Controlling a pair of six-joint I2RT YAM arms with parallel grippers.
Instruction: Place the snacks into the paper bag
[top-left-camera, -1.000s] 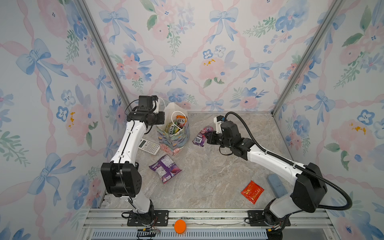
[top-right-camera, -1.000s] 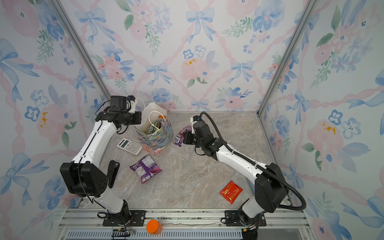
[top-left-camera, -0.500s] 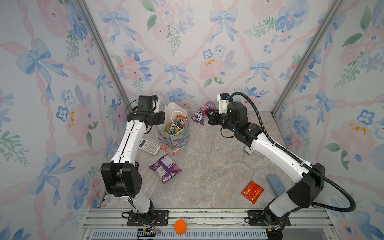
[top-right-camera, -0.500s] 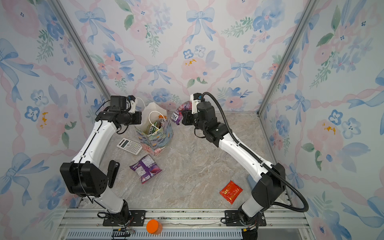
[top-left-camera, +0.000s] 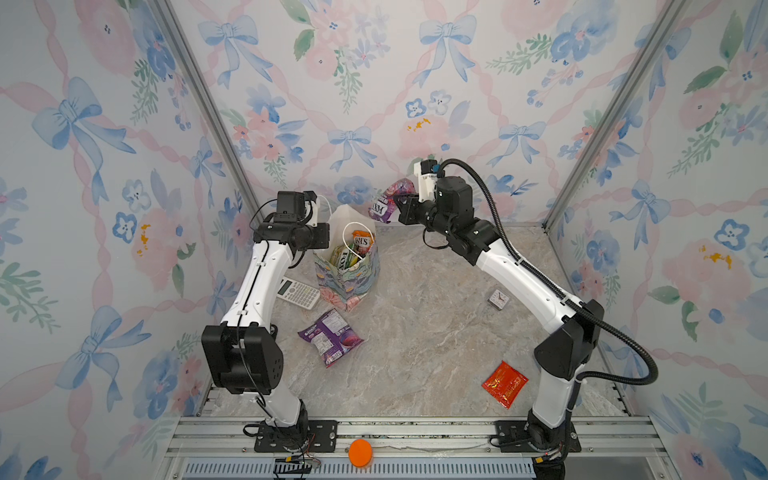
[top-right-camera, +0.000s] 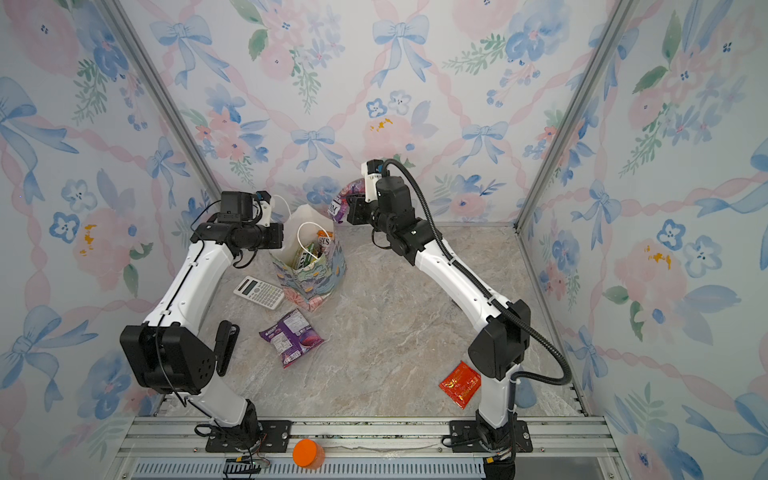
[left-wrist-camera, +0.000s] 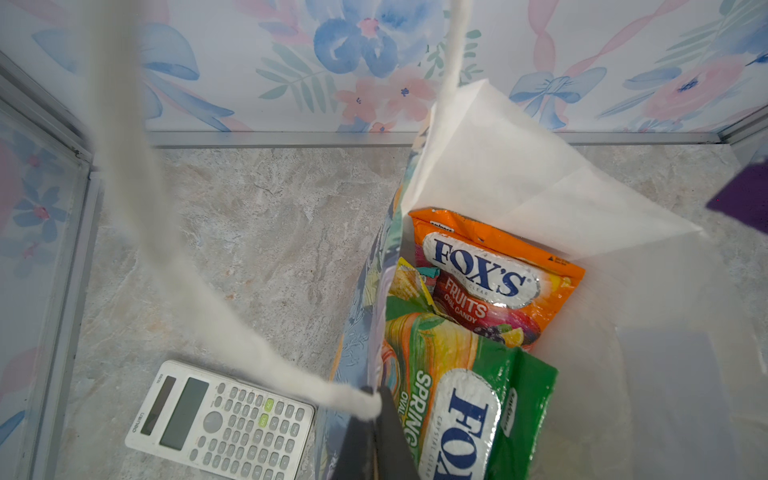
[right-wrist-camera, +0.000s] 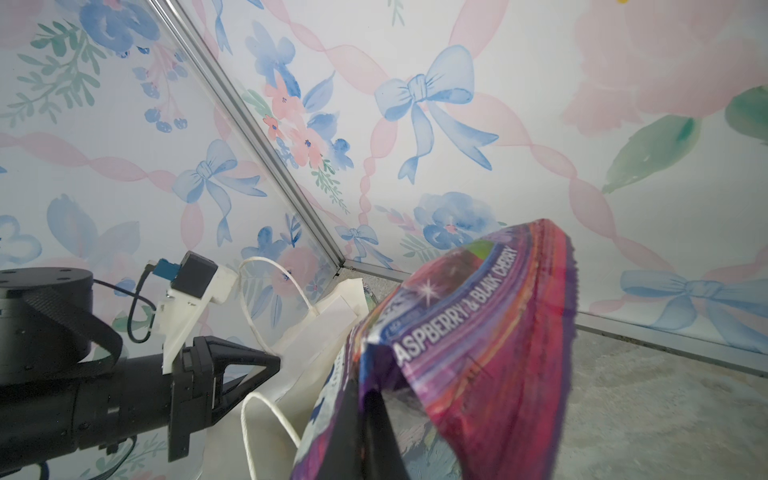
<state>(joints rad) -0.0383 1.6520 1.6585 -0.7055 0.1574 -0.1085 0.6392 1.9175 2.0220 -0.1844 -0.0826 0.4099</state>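
As the left end effector (left-wrist-camera: 374, 413) sits clenched on the rim of the upright flower-printed paper bag (top-left-camera: 349, 286), just where a white cord handle (left-wrist-camera: 170, 249) is rooted, the bag's mouth is held open. Up and to the right of it in both top views hangs the right end effector (top-left-camera: 397, 202), gripping a glossy purple-and-pink snack packet (top-left-camera: 382, 205) in the air.

The packet's long axis slants from upper right to lower left. The mouth lies down and left of it, near but not yet beneath. By my reckoning the right arm must carry the packet that way before letting go.

- **Aloft:** one packet.
- **Showing inside the bag:** an orange packet (left-wrist-camera: 494, 282) and a green-and-yellow packet (left-wrist-camera: 465, 399).
- **Lying on the marbled table (top-left-camera: 415, 332):** a purple foil packet (top-left-camera: 331, 337) and a red sachet (top-left-camera: 505, 383).
- **Other things:** one grey-white calculator (top-left-camera: 298, 293) and one small square clock (top-left-camera: 497, 299).
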